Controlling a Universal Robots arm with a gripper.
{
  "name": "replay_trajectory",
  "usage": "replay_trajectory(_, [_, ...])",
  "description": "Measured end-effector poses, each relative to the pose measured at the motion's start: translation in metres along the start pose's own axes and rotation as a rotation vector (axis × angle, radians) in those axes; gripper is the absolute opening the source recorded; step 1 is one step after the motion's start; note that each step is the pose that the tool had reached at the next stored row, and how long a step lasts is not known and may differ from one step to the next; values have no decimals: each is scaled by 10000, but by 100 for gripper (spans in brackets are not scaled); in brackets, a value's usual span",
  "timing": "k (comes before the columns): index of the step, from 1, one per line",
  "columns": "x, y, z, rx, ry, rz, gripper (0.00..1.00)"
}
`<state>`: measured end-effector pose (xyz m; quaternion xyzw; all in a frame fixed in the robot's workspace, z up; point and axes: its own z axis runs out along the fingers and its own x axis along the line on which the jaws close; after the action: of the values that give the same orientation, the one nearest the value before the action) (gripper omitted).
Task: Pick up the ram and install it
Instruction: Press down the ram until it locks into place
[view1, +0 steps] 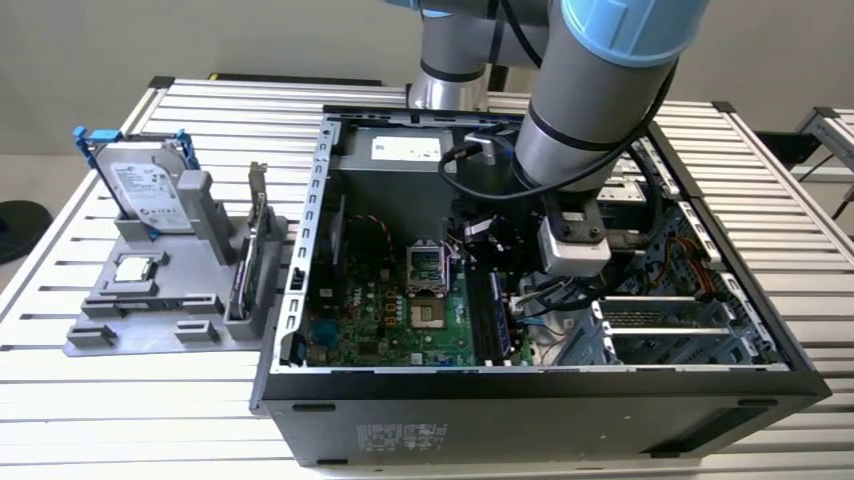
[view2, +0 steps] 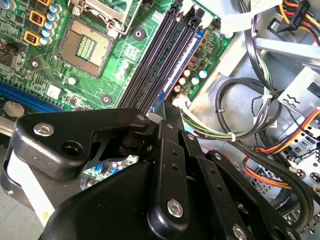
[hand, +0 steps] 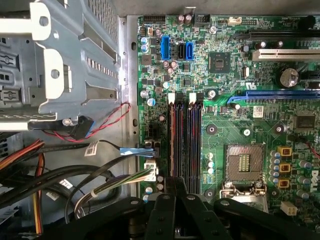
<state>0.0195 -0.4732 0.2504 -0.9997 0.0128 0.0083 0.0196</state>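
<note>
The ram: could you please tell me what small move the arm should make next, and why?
Probably a short, gentle push straight down. The ram stands on edge in the memory slot farthest from the processor socket, and the gripper sits over its far end in the exterior view. Whether it is fully seated cannot be told.

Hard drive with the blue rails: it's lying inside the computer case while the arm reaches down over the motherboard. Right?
Not quite. In the exterior view the hard drive stands in the grey holder on the table, outside the computer case, on the exterior view's left of it. The arm does reach down over the motherboard.
</note>
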Motion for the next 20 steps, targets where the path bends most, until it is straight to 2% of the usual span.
replay_trajectory(10, [0, 0, 0, 23, -4, -75, 0])
replay_trajectory(20, [0, 0, 0, 3, -50, -1226, 0])
